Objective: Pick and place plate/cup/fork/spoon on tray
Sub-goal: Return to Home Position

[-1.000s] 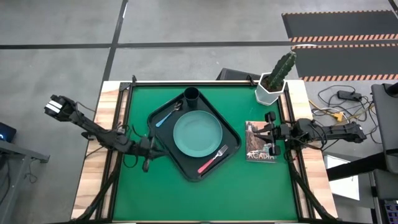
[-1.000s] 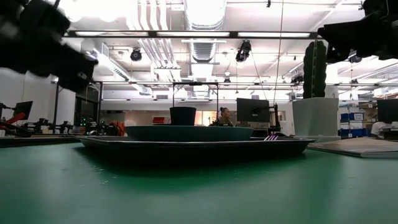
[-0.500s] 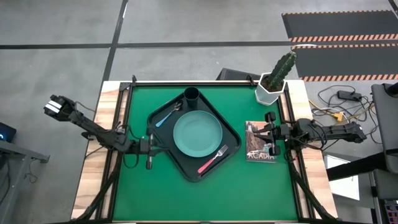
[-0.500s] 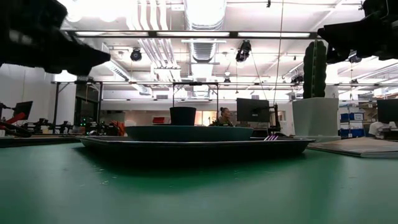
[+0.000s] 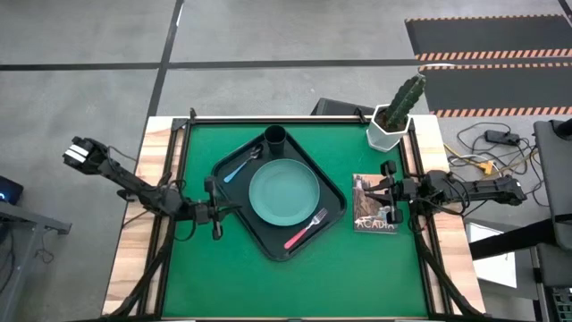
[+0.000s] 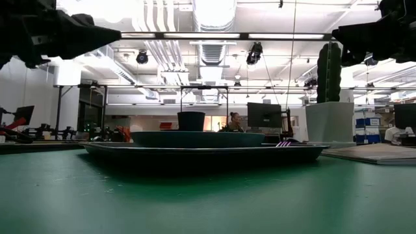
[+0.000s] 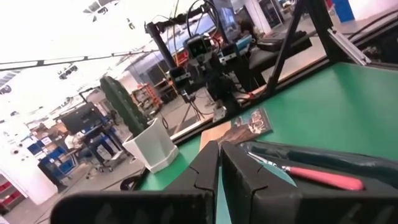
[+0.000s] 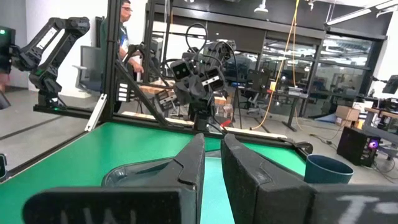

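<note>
My left end effector hovers beside the tray, fingers pressed together. My right end effector, likewise pinched empty, waits over the book.

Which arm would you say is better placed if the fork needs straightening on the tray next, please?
Probably the right. The fork lies at the tray's edge nearest the right gripper, which waits over the picture book. The left gripper sits at the tray's opposite corner, with the plate between it and the fork.
</note>
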You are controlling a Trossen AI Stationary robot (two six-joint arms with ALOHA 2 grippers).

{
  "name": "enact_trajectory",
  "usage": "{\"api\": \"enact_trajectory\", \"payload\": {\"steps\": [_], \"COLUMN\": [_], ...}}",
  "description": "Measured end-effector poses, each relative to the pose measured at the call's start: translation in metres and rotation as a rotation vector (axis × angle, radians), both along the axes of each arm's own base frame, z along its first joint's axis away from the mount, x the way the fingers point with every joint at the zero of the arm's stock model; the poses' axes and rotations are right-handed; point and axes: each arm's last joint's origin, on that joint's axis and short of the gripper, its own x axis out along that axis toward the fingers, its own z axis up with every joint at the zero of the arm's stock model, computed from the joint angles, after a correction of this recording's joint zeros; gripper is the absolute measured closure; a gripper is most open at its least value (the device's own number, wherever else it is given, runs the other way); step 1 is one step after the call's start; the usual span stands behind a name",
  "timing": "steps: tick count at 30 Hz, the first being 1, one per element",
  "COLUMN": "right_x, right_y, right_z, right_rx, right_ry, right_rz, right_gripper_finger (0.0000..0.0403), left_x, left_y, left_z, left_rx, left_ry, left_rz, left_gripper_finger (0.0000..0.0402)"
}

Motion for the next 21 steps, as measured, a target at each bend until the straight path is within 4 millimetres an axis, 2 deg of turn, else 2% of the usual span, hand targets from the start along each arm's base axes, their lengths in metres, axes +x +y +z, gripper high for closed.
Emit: {"api": "enact_trajectory", "payload": {"steps": [15, 18, 21], "right_x": [0.0, 0.0, 0.0], "right_y": [0.0, 0.0, 0.0], "right_z": [0.0, 0.0, 0.0], "right_rx": [0.0, 0.0, 0.0], "right_ry": [0.0, 0.0, 0.001], "right_rz": [0.0, 0.001, 0.0], "right_gripper_finger": [0.036, 0.036, 0.036], "left_x": [-0.004, -0.011, -0.012], "left_y": [0.002, 0.006, 0.006], "left_z": [-0.007, -0.015, -0.026], "left_rx": [0.014, 0.027, 0.076], "left_ry": [0.026, 0.054, 0.159], "left_rz": [-0.006, -0.002, -0.002], "left_gripper_finger": [0.0402, 0.0402, 0.0402]}}
